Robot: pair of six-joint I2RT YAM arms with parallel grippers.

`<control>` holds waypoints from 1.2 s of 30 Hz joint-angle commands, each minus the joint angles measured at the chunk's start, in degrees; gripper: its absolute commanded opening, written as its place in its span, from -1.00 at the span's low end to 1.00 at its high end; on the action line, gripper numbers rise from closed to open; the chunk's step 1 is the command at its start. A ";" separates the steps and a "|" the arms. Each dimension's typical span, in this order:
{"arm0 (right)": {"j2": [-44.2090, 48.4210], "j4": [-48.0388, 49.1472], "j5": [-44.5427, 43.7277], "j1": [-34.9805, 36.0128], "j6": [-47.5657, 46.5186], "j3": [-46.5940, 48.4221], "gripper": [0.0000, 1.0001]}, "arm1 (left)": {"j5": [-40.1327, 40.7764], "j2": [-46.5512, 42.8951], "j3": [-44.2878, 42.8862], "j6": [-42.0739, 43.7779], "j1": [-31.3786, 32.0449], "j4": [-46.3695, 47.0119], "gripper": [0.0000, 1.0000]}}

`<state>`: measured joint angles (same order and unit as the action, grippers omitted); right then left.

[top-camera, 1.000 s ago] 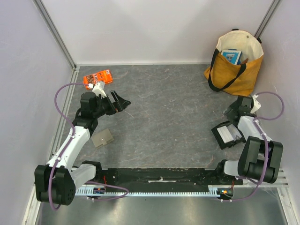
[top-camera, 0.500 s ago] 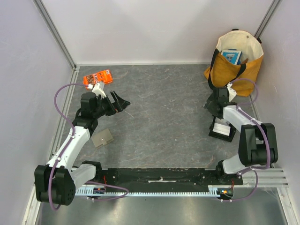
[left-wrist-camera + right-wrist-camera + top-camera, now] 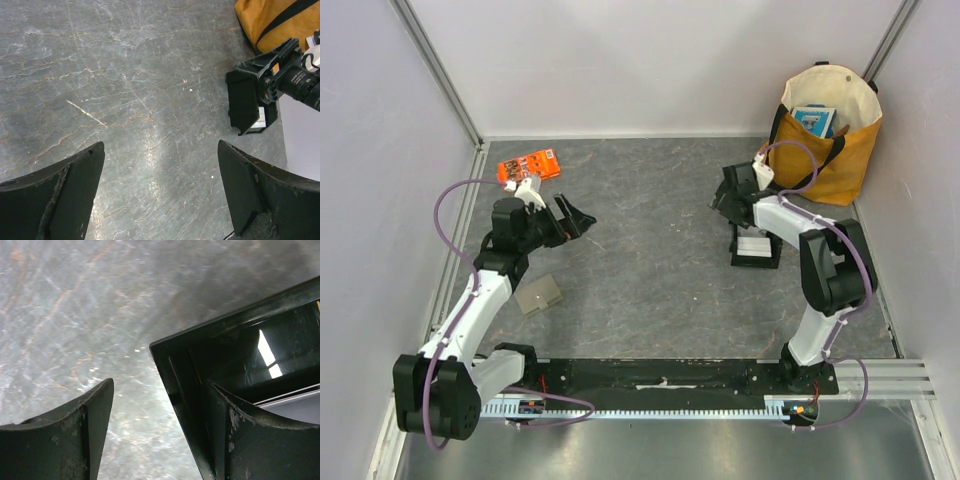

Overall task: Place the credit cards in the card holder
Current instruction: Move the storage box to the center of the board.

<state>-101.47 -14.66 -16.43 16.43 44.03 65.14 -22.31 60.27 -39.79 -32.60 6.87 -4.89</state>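
Note:
The card holder (image 3: 538, 296) is a flat taupe-grey square lying on the table beside my left arm; no wrist view shows it. Pale whitish credit cards (image 3: 754, 246) lie inside a black open tray (image 3: 771, 262), and show as a pale strip in the right wrist view (image 3: 295, 402). My right gripper (image 3: 733, 215) is open at the tray's far left corner. In the right wrist view (image 3: 160, 385) one finger (image 3: 260, 440) is inside the tray and the tray wall (image 3: 177, 385) stands between the jaws. My left gripper (image 3: 578, 214) is open and empty above bare table, also in the left wrist view (image 3: 160, 150).
An orange packet (image 3: 528, 165) lies at the back left. A yellow tote bag (image 3: 825, 125) holding a blue item stands at the back right, just behind the tray. White walls enclose the table on three sides. The left wrist view shows the tray (image 3: 245, 102) and the bag (image 3: 272, 20).
My right arm has swept from the right edge toward the middle and back, and the black tray with the cards has slid along with it. The left arm has not moved.

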 commanded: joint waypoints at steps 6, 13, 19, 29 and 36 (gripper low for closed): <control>-10.50 -3.53 2.89 6.86 4.14 14.29 0.55 | 10.25 -5.42 2.52 -0.71 0.16 -3.99 0.98; -2.35 -6.78 -1.93 7.22 -7.27 15.99 0.64 | 20.45 -8.32 4.90 -2.38 0.16 -5.92 0.98; 9.61 -7.93 -5.46 1.78 -15.80 8.26 0.68 | 31.78 -7.80 4.11 -3.52 0.07 -9.52 0.98; 10.25 -4.07 9.91 -10.36 -23.56 0.60 0.70 | 42.08 -4.02 5.42 -9.84 -0.89 -15.58 0.98; 6.64 -1.78 13.61 -10.45 -22.41 -1.24 0.66 | 41.03 -5.86 8.41 -13.01 -5.90 -17.27 0.98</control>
<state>-94.98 -19.62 -6.68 5.98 22.37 65.49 16.64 56.71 -32.97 -41.71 3.42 -21.08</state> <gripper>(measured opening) 0.830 0.991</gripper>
